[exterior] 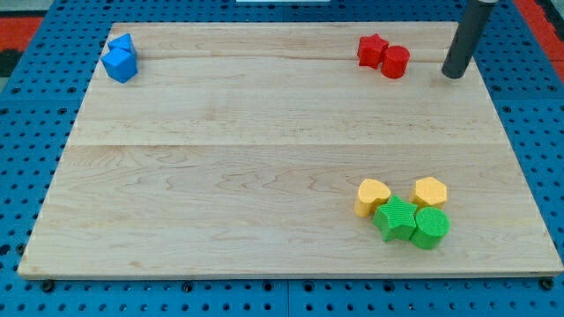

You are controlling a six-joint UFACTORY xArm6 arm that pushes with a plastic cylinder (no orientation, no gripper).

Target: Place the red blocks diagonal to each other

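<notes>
The pale wooden tabletop [264, 176] is seen with visible grain; its corners lie within the view, the top right one partly behind the rod. The end effector is a plain dark rod, its upper part cropped at the view's top; no jaws are present, so nothing is pinched. My tip [453, 75] rests near the top right. Just to its left, apart from it, the red cylinder [396, 62] touches the red star [373, 49]. Well below the tip lie the green star [395, 219], green cylinder [431, 227], yellow heart [373, 195] and yellow hexagon [429, 191]. Far left, two blue blocks [120, 59] are clustered, their shapes unclear.
</notes>
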